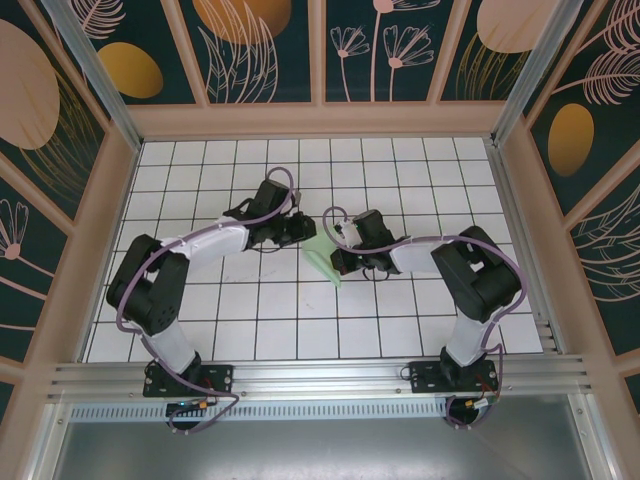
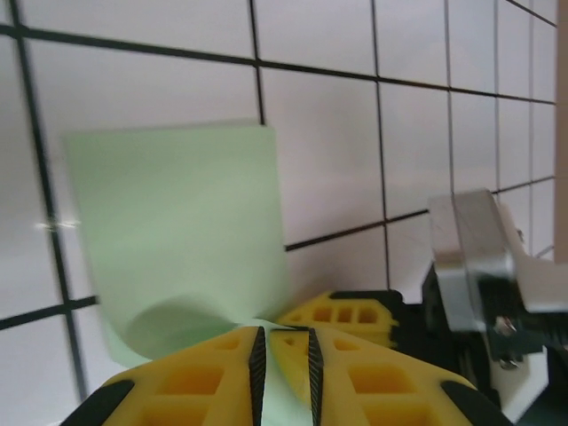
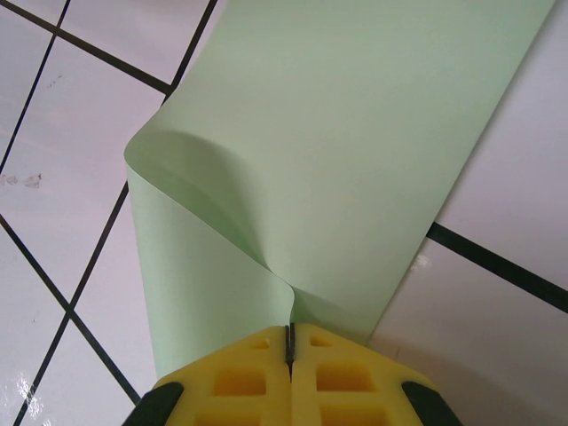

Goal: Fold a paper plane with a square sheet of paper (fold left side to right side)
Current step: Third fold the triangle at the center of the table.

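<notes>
Right gripper (image 3: 290,335) clamps the square sheet of paper (image 3: 355,160), curling its edge over for the fold; left gripper (image 2: 284,351) narrowly ajar, above the sheet.

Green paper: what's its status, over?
Right gripper shut on the square sheet of paper, sheet curled. Left gripper nearly closed above the sheet, holding nothing. Nothing in the way.

white gridded table (image 1: 200,330), green paper (image 1: 322,256) on it
</notes>
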Robot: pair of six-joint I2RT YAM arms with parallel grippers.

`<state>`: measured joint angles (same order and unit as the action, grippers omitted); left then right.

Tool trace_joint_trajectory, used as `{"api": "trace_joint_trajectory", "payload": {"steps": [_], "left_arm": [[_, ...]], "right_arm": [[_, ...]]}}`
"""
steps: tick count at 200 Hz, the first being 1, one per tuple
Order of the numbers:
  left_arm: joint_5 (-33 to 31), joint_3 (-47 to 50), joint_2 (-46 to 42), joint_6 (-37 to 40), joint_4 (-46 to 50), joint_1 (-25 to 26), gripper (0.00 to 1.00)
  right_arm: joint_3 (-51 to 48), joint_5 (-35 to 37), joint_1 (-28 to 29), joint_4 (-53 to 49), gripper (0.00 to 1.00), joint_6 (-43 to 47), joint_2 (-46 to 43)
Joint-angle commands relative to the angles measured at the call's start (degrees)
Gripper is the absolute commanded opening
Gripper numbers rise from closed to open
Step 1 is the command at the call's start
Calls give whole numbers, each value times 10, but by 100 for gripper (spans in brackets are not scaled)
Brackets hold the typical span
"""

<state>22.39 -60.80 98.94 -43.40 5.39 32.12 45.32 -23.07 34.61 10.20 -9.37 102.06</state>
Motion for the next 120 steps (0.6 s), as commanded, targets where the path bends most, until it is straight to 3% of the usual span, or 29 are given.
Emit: {"api": "trace_joint_trajectory", "payload": {"steps": [1,120], "left_arm": [[46,21,-4,-46,-72,25,24],[-5,47,65,-73,-90,44,21]], "right_arm": [[-4,14,6,-42,0,5,30],[-1,16,6,-47,0,5,36]]}}
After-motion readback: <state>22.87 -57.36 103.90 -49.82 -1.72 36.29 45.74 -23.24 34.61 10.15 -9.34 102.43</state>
